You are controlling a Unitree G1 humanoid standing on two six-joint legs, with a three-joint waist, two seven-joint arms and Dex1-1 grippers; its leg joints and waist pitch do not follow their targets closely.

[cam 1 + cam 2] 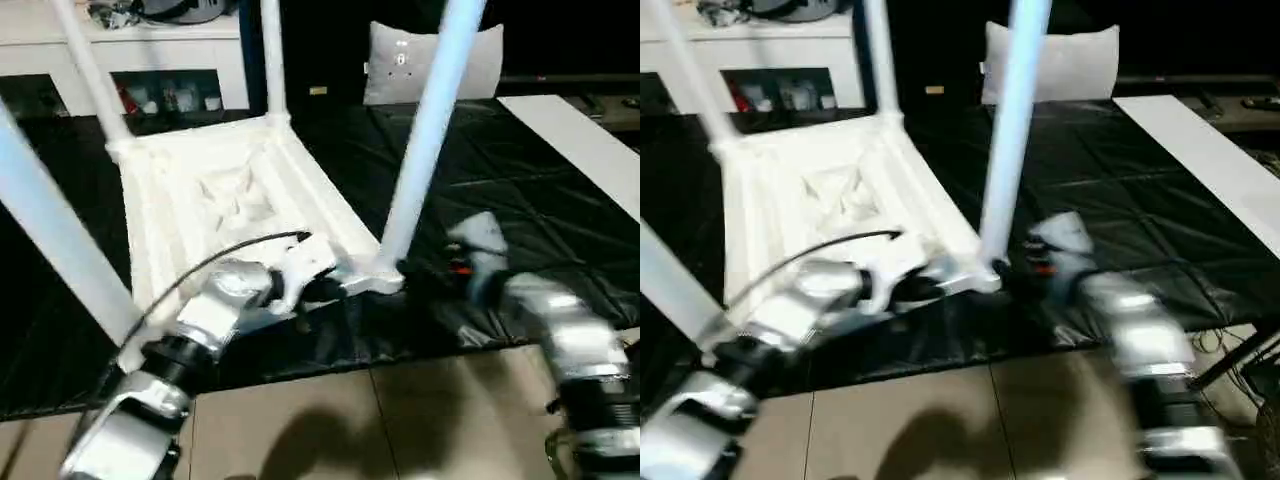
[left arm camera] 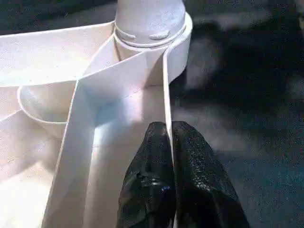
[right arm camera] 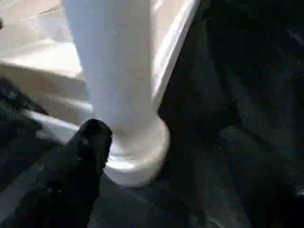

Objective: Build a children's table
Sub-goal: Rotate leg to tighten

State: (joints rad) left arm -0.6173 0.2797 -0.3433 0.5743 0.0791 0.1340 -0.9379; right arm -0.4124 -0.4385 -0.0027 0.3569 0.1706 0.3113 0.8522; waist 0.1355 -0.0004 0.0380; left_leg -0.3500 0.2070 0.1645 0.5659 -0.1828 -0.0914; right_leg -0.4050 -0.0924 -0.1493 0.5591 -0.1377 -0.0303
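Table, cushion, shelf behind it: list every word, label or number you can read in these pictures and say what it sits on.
No text can be read.
The cushion bears a small pale mark, too blurred to read.
The things on the cabinet shelf are too blurred to read any labels.
The table top and its legs are plain white, with no print showing.

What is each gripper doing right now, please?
Left gripper: shut on the table top's edge wall, near a leg socket.
Right gripper: beside the leg base; open or shut cannot be told.
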